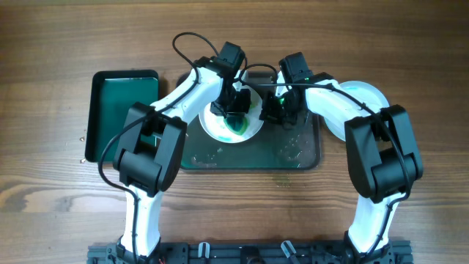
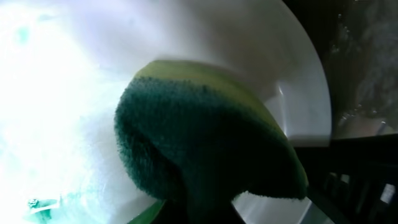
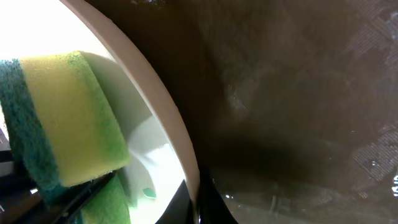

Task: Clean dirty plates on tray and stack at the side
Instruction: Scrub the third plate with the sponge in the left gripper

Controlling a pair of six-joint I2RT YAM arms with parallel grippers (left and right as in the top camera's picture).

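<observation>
Where the left fingers sit: hidden behind the sponge (image 2: 205, 149), which the left gripper (image 1: 233, 106) clamps, dark green scouring face toward the wrist camera and a yellow layer behind.
Sponge contact: pressed to the inside of the dirty plate (image 1: 214, 125), in its near half.
Right fingers: two dark fingers show at the bottom of the right wrist view, one on each side of the plate rim; whether the right gripper (image 1: 272, 111) is clamped on the rim cannot be told.
Dirty plate: round and white, lying on the left half of the grey tray (image 1: 308, 163), between the two grippers.
Smear (image 1: 236, 132): teal-green, on the near part of the plate, below the sponge.
Grey tray: dark and rectangular, at the table's middle, its bare right half speckled with water drops (image 1: 293, 150).
Side stack (image 1: 366, 94): plain white plates just right of the tray, partly under the right arm; their number cannot be told.
Small tray (image 1: 121, 110): black with green inside, just left of the grey tray.
Table (image 1: 58, 44): brown wood grain.
</observation>
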